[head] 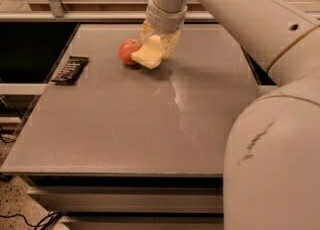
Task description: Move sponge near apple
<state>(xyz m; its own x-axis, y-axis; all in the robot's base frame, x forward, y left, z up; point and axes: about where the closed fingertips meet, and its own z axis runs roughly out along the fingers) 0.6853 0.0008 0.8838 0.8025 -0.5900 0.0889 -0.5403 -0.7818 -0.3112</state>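
Note:
A small red apple (129,50) sits on the grey table (125,124) at the far left-centre. A pale yellow sponge (148,54) is tilted right beside the apple on its right, its lower edge at the table surface. My gripper (159,41) reaches down from above at the far side of the table and stands over the sponge's upper part, letting it go. The sponge hides the fingertips.
A dark flat rectangular packet (70,69) lies near the table's left edge. My arm's large pale body (275,149) fills the right foreground. A rail and another surface run behind the table's far edge.

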